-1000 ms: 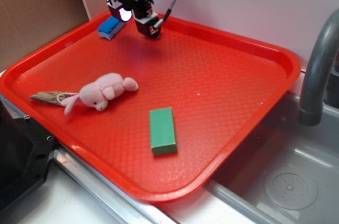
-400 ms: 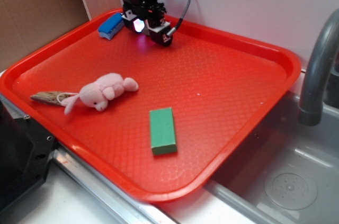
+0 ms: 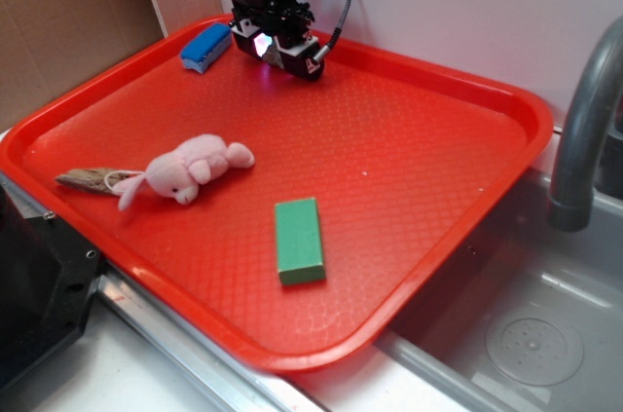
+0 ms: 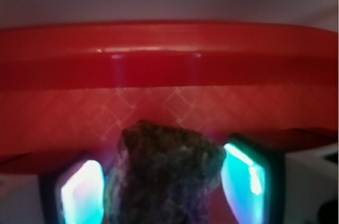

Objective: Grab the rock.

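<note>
The rock [image 4: 167, 173], a dark, lumpy, rough stone, fills the gap between my gripper's [image 4: 164, 187] two glowing fingers. Its right side touches the right pad [image 4: 246, 176]. Its left side lies right against the left pad [image 4: 82, 195], so the gripper looks shut on it. In the exterior view the gripper [image 3: 277, 50] sits low at the back of the red tray [image 3: 419, 198], close to the far rim, and the rock shows between its fingers there.
A blue sponge [image 3: 205, 46] lies just left of the gripper. A pink plush toy [image 3: 190, 168] and a flat brown sliver [image 3: 86, 178] lie at the tray's left, and a green block [image 3: 298, 240] lies near the front. A sink [image 3: 545, 334] and faucet [image 3: 584, 130] stand to the right.
The gripper has moved right along the back of the tray, away from the blue sponge, and sits a little lower in the picture than a second ago.
</note>
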Controlling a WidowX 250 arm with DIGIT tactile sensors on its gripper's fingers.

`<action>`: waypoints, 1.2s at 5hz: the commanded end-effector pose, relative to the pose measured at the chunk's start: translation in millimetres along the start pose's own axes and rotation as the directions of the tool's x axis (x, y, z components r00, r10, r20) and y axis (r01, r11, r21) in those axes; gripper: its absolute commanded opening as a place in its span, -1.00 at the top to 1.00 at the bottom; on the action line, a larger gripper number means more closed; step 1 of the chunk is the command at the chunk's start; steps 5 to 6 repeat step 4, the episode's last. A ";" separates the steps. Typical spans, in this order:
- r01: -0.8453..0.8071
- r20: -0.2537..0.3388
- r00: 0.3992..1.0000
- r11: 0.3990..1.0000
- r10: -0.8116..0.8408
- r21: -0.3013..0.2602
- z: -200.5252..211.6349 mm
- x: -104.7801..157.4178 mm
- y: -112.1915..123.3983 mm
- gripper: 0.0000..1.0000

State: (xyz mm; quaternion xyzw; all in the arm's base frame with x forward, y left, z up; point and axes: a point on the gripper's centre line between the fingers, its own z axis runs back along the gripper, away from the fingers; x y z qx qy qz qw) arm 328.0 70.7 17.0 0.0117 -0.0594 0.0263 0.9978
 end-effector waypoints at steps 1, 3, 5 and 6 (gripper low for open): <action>-0.027 -0.095 0.995 0.999 0.025 -0.026 116.6 -58.0 -13.2 1.00; -0.124 -0.195 0.975 0.989 0.106 -0.082 230.0 -137.0 0.6 1.00; -0.107 -0.125 0.987 0.991 0.098 -0.076 256.3 -170.8 10.3 1.00; -0.107 -0.125 0.987 0.991 0.098 -0.076 256.3 -170.8 10.3 1.00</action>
